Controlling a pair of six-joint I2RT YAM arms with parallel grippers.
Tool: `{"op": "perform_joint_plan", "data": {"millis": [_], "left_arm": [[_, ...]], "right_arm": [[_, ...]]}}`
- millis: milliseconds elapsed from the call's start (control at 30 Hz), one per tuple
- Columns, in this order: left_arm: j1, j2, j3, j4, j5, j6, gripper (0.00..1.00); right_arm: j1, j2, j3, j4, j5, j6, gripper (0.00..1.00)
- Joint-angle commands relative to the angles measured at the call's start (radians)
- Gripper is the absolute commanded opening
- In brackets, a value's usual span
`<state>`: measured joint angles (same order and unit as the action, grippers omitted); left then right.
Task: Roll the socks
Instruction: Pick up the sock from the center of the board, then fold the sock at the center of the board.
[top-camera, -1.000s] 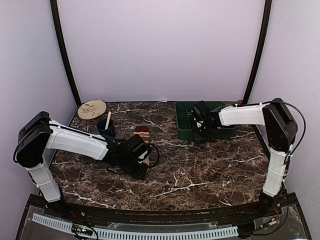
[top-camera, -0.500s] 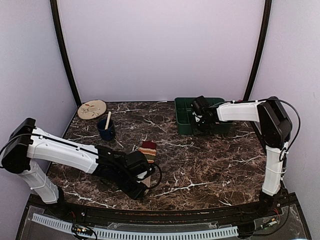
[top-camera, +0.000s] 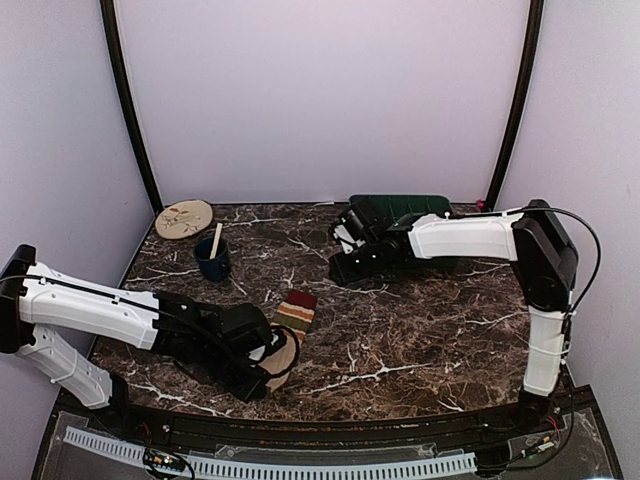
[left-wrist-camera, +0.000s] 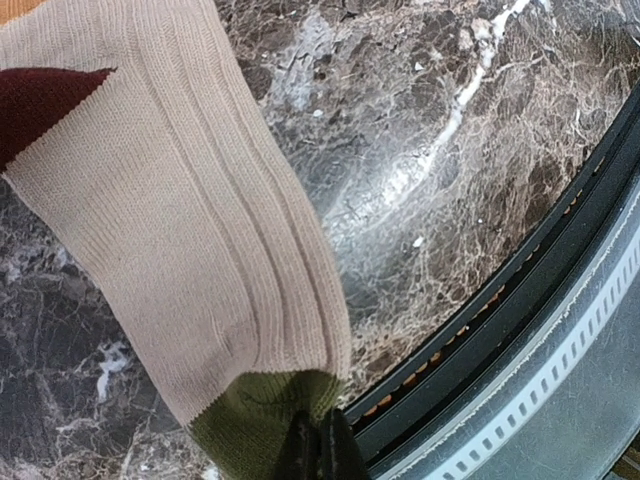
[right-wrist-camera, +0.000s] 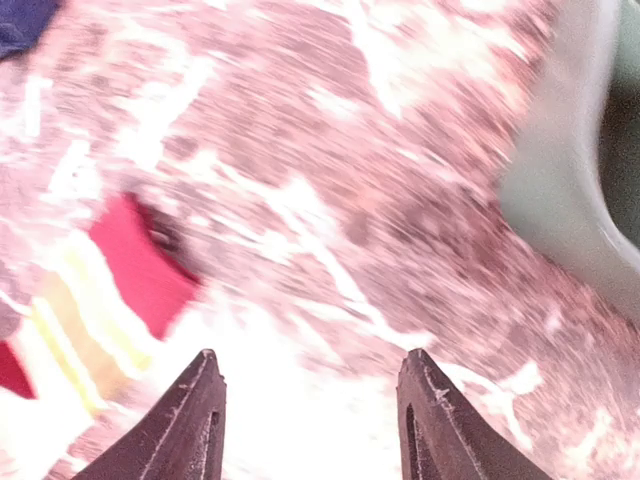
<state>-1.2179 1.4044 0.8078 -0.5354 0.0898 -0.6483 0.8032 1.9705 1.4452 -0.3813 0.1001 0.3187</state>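
A tan sock with red, brown and cream stripes lies stretched on the marble near the front centre. My left gripper is shut on its near end. The left wrist view shows the sock as ribbed tan fabric with a dark red patch and an olive cuff, which my left gripper pinches. My right gripper hovers over the table's middle back, open and holding nothing. In the blurred right wrist view the sock's red and yellow end shows far left of the right gripper.
A green bin stands at the back right and shows as a pale edge in the right wrist view. A blue mug with a stick and a beige plate sit back left. The black front rail runs beside the sock's cuff.
My left gripper has dragged the sock toward the near edge, stretching it out. My right arm has swung left out of the green bin over the table, its jaws opening wider.
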Motion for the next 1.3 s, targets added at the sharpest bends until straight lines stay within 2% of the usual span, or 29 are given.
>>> {"op": "perform_joint_plan", "data": {"millis": [0,300,400,567,600,667,700,767,800,1033,1267], "left_arm": [[-0.008,-0.013,0.070,-0.092,-0.031,0.013,0.00],[-0.015,0.002,0.166,-0.219,-0.083,0.012,0.00],[-0.015,0.010,0.184,-0.241,-0.090,0.008,0.00],[-0.015,0.024,0.210,-0.258,-0.101,0.000,0.00],[-0.015,0.027,0.212,-0.260,-0.102,-0.001,0.00],[-0.015,0.033,0.218,-0.261,-0.106,-0.002,0.00],[-0.015,0.037,0.222,-0.262,-0.107,-0.002,0.00],[-0.015,0.044,0.232,-0.268,-0.115,-0.002,0.00],[-0.015,0.048,0.240,-0.274,-0.118,0.001,0.00],[-0.015,0.079,0.289,-0.301,-0.126,0.026,0.00],[-0.015,0.109,0.343,-0.340,-0.145,0.046,0.00]], "right_arm": [[0.023,0.052,0.076,0.040,-0.061,-0.004,0.55],[0.073,0.129,0.123,0.063,-0.136,-0.029,0.54],[0.106,0.124,0.119,0.065,-0.152,-0.030,0.51],[0.132,0.042,-0.040,0.200,-0.227,0.099,0.36],[0.134,0.023,-0.081,0.255,-0.252,0.132,0.32],[0.138,-0.009,-0.151,0.331,-0.308,0.199,0.16],[0.144,-0.020,-0.180,0.360,-0.314,0.210,0.12],[0.156,-0.041,-0.229,0.418,-0.326,0.210,0.12],[0.164,-0.048,-0.245,0.441,-0.354,0.296,0.03],[0.204,-0.036,-0.286,0.592,-0.430,0.429,0.00],[0.229,0.010,-0.286,0.658,-0.467,0.495,0.00]]}}
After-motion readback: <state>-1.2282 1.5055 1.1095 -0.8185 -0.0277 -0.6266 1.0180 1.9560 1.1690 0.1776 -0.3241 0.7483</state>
